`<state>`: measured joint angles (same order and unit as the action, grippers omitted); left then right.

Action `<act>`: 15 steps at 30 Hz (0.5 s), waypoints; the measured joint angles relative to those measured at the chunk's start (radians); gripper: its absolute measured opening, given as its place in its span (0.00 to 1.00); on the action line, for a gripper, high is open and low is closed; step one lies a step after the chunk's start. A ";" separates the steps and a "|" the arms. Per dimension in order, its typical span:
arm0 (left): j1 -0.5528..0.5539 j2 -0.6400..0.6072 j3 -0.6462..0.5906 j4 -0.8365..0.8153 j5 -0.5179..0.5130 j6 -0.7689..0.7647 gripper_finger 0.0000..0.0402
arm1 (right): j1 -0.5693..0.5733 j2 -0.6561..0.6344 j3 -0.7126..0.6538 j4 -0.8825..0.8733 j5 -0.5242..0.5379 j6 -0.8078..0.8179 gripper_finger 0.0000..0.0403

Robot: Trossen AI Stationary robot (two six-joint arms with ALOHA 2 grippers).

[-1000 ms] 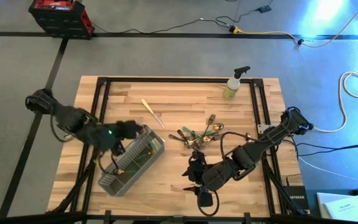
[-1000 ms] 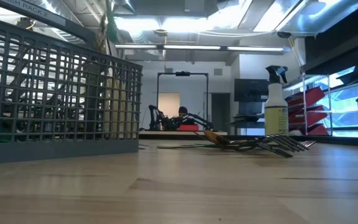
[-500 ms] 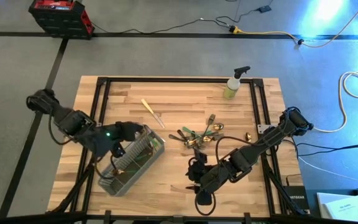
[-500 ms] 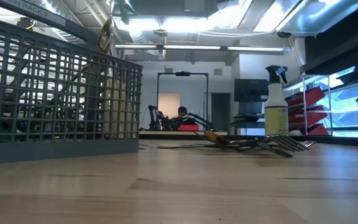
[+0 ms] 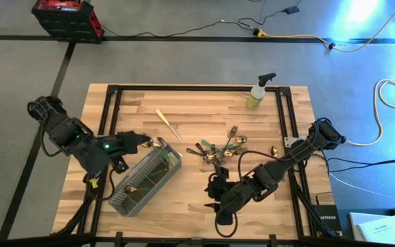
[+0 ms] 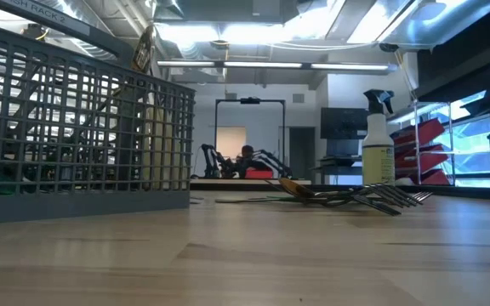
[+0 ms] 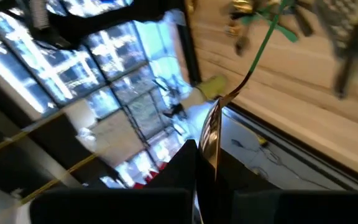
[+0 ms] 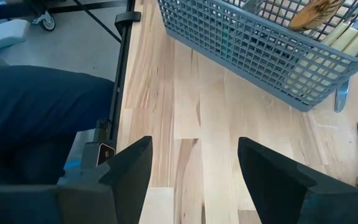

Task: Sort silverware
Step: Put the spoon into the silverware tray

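At the table's left, the left gripper [image 5: 145, 141] hangs over the far corner of the grey wire-mesh caddy [image 5: 145, 181], clenched on a green-handled piece of silverware [image 7: 252, 65]; its wrist view shows the slim green handle running out from between the fingers, the gold head pinched at the tips. I judge it is held there to be dropped into a compartment, though which one cannot be told. The caddy already holds cream-handled pieces [image 8: 328, 46] standing upright. A lone cream-handled knife [image 5: 168, 125] lies apart on the bare wood behind the caddy. The unsorted pile of forks and spoons [image 5: 219, 147] rests mid-table, well clear of the caddy. The right gripper [image 5: 219, 206] waits near the front edge, released and empty, pointing towards the caddy. The spray bottle [image 5: 258, 92] stands at the far edge, obstructing nothing.
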<state>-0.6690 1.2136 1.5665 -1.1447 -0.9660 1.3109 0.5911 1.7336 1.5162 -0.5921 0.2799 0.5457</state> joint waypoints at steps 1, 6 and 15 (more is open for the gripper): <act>-0.005 0.000 0.000 -0.038 -0.001 -0.032 0.00 | 0.000 0.000 0.000 0.000 0.001 0.000 0.55; -0.045 0.000 -0.001 -0.155 0.033 -0.209 0.00 | -0.001 0.000 0.000 0.000 0.026 -0.001 0.55; -0.100 0.060 -0.022 -0.235 0.121 -0.359 0.00 | -0.002 0.000 0.000 0.000 0.027 -0.002 0.55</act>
<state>-0.7692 1.2733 1.5449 -1.3801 -0.8448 0.9515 0.5888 1.7336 1.5162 -0.5926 0.3069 0.5434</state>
